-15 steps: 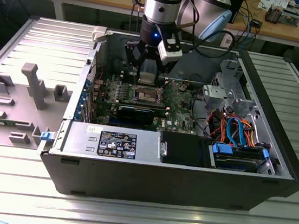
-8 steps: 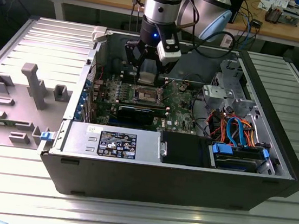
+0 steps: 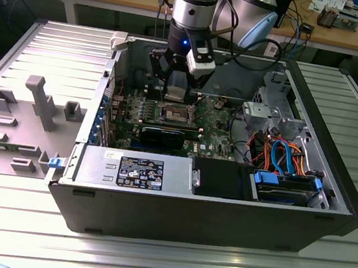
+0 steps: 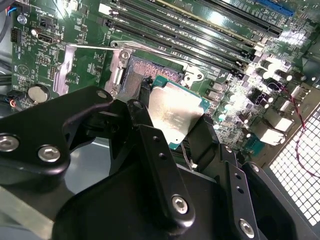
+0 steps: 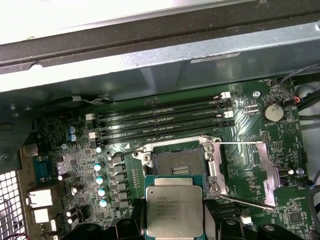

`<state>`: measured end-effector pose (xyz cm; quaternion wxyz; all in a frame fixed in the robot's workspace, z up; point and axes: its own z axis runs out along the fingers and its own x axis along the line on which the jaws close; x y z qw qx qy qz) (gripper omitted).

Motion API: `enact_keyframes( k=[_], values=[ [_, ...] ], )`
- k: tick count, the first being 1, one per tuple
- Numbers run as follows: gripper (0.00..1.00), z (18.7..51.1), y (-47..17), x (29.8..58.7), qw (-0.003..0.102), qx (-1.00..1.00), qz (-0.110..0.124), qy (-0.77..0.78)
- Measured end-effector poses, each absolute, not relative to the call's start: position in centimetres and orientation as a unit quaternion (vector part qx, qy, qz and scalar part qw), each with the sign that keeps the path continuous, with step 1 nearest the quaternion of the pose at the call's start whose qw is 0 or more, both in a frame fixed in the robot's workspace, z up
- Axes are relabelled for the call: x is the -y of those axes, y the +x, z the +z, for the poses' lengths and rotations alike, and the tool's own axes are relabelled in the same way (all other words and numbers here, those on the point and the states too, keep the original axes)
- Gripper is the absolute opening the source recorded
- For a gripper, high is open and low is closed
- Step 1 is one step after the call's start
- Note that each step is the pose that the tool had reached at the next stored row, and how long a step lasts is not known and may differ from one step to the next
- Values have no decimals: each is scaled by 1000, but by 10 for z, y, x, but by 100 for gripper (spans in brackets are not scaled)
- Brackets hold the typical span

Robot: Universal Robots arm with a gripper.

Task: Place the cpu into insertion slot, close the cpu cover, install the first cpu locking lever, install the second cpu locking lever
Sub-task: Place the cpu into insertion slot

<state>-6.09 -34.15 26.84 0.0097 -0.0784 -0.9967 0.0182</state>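
Silver-grey on top, the cpu (image 5: 174, 212) is held flat in the gripper (image 4: 172, 111), which is closed on two of its opposite edges. The insertion slot (image 5: 177, 164) is seen bare and uncovered just beside the chip, on the side toward the memory slots (image 5: 160, 117). The chip is judged to be hanging above the green board (image 5: 250, 150), offset from the slot and not yet seated.

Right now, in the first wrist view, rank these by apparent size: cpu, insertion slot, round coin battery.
1. cpu and insertion slot: look alike; the cpu is nearer the camera, so they are left unranked.
2. coin battery: clearly smallest.
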Motion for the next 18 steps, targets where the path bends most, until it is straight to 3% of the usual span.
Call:
enact_keyframes(
  k=[18],
  values=[
    [55,267,-61,341,10,994,18,-110]
  ],
)
